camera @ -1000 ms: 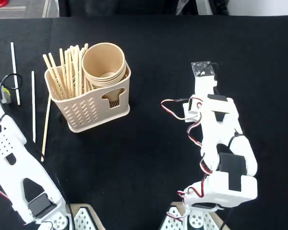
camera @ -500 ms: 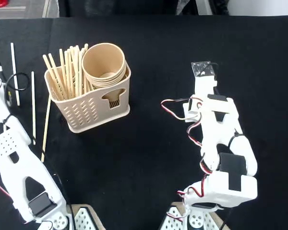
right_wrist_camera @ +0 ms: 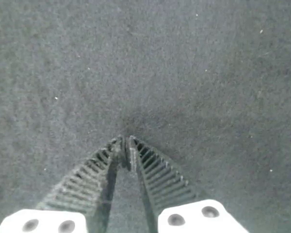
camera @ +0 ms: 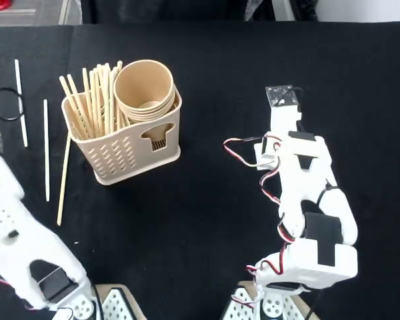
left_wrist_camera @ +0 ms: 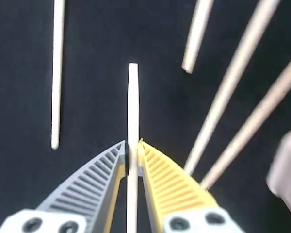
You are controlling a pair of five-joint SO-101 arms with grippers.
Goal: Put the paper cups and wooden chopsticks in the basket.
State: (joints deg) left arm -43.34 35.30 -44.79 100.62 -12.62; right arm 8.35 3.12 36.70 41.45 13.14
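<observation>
Chopstick (left_wrist_camera: 133,97) is clamped in my L gripper (left_wrist_camera: 132,151), long axis running straight out from the jaws, over the black table (left_wrist_camera: 92,58) w/ loose sticks (left_wrist_camera: 57,73) alongside. R gripper (right_wrist_camera: 124,145) pinched closed, empty.

Held chopstick (left_wrist_camera: 132,111), clamped in the left hand (left_wrist_camera: 132,156), is running out past the frame edge. Four other sticks (left_wrist_camera: 56,73) are getting cropped too. Pale blur (left_wrist_camera: 286,165) is sitting at the border, can't tell what. High view: basket (camera: 130,150) is hiding the lower ends of its chopsticks (camera: 93,93), and the left arm (camera: 13,247) is getting cut off.
</observation>
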